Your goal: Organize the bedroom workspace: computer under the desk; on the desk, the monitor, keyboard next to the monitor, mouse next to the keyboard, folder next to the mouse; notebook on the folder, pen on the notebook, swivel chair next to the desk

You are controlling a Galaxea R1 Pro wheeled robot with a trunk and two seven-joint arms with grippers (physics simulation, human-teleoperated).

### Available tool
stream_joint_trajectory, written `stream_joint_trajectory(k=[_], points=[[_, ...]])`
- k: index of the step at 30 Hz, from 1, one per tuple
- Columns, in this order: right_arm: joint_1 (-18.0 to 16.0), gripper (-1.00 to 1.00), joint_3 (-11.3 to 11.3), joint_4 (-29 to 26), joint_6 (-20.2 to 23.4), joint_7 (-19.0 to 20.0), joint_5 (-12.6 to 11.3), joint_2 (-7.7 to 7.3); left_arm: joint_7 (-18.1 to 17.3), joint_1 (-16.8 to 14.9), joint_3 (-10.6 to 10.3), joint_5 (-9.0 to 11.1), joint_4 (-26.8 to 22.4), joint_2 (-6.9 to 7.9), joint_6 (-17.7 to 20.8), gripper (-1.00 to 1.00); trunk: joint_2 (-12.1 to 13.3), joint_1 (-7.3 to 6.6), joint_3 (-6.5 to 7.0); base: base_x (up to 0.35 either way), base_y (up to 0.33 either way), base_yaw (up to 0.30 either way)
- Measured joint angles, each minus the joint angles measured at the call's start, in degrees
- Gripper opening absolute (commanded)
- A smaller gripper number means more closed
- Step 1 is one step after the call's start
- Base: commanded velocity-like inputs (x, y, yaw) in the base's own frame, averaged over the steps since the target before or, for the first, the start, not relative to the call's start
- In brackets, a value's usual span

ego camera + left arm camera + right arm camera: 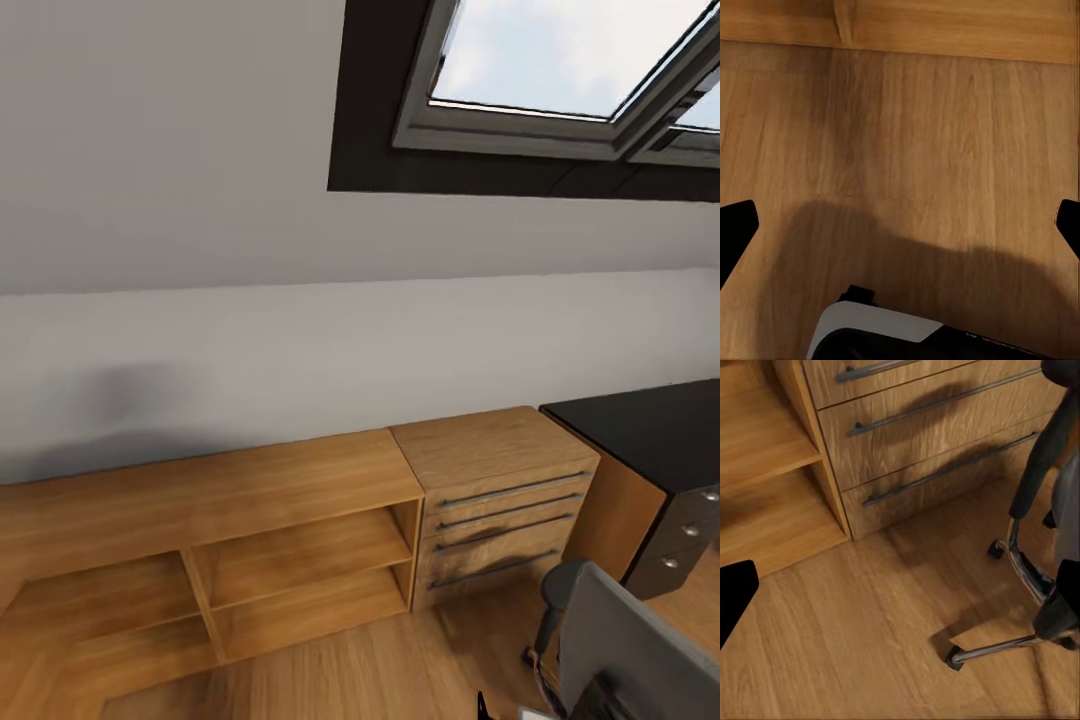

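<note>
The desk (650, 425) shows its glossy black corner at the far right of the head view, with its dark drawer unit (685, 540) below. The swivel chair (630, 640) stands in front of it at the lower right, grey back toward me. Its chrome base (1020, 577) and a caster (954, 656) rest on the floor close to my right gripper (900, 596), which is open and holds nothing. My left gripper (900, 229) is open over bare wooden floor. The computer, monitor, keyboard, mouse, folder, notebook and pen are out of view.
A light wooden drawer cabinet (500, 500) stands against the wall just left of the desk, and a low open wooden shelf (200, 540) continues to the left. A skylight (560, 70) sits in the sloped ceiling. My white and black base (877, 334) shows over the floor.
</note>
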Motion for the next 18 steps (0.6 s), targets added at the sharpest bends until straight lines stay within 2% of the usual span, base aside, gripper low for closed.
stream_joint_trajectory(k=[11,18], points=[[0.0,1.00,0.0,0.0,0.1,0.0,0.0,0.00,0.0,0.0,0.0,0.0,0.0,0.01,0.0,1.00,0.0,0.00,-0.21,0.004,0.006,-0.286],[0.0,1.00,0.0,0.0,0.1,0.0,0.0,0.00,0.0,0.0,0.0,-0.1,0.0,-0.06,-0.1,1.00,0.0,-0.02,-0.55,0.149,0.208,-0.257]])
